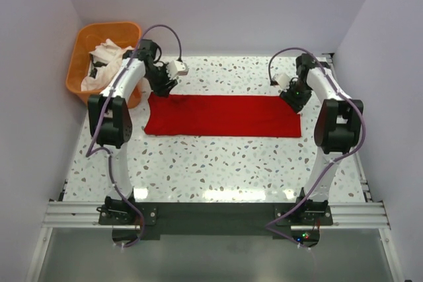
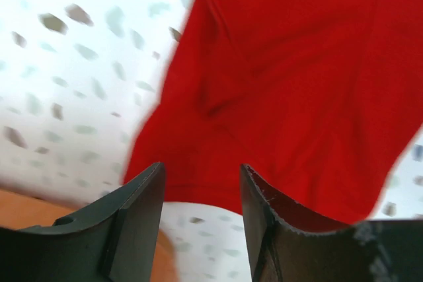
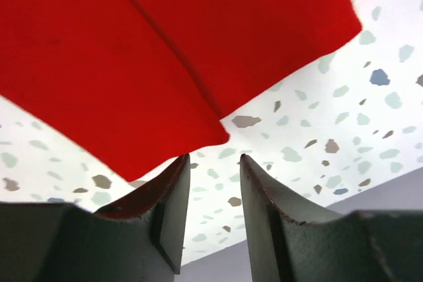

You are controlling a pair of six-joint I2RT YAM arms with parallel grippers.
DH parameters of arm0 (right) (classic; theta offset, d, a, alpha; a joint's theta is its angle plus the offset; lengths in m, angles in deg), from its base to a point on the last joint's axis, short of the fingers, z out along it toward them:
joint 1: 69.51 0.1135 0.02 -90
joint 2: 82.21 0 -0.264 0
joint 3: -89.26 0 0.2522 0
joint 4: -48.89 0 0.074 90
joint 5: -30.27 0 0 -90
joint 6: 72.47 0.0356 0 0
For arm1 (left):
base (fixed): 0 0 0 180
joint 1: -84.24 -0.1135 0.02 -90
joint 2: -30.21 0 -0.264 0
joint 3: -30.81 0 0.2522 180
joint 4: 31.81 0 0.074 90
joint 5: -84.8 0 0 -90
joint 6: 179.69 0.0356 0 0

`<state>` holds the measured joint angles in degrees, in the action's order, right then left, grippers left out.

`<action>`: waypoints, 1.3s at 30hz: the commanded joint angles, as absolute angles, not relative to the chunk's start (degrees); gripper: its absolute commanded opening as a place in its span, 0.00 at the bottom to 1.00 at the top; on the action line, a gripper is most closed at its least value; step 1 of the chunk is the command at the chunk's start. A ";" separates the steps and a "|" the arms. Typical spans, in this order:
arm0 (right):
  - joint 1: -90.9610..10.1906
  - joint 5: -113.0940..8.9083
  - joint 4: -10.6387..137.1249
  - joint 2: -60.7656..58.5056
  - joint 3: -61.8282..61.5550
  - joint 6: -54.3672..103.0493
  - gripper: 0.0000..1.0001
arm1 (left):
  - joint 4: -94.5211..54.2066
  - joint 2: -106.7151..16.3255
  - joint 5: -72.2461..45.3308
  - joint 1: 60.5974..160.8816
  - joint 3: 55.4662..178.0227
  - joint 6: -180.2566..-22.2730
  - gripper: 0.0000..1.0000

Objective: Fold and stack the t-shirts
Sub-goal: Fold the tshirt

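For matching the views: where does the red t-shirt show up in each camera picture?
Top external: the red t-shirt lies as a long flat strip across the middle of the picture.
Left wrist: the red t-shirt fills the upper right.
Right wrist: the red t-shirt fills the upper left, one corner pointing down.
Shared landmark: the speckled tabletop under it, visible in all three.

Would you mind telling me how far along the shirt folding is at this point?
Done: the red t-shirt lies on the table as a long flat band, so at least one fold looks made. In hand: nothing; the left gripper and right gripper sit open by its far corners. Left: more folds on it, plus the white t-shirts bunched in the orange basket; no stack yet.
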<state>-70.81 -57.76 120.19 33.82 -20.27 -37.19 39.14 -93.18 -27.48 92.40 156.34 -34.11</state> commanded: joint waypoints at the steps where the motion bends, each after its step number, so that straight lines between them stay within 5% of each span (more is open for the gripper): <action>1: -70.13 -53.85 125.05 29.76 -20.13 -32.31 0.37 | 39.96 -85.55 -34.19 91.71 149.63 -42.04 0.53; 6: -69.95 -51.65 124.53 30.73 -15.74 -29.50 0.27 | 35.22 -81.24 -36.05 91.71 134.77 -47.23 0.50; 20: -69.95 -58.07 115.38 33.72 -5.98 -31.59 0.24 | 26.24 -79.39 -30.85 91.71 115.86 -51.54 0.45; 30: -66.79 -32.08 123.38 30.11 -26.78 -24.67 0.45 | 20.98 -77.70 -37.90 91.71 133.77 -57.34 0.63; 39: -56.42 -24.85 112.06 41.00 -41.12 -16.23 0.55 | 16.23 -85.36 -39.47 91.80 141.43 -52.87 0.74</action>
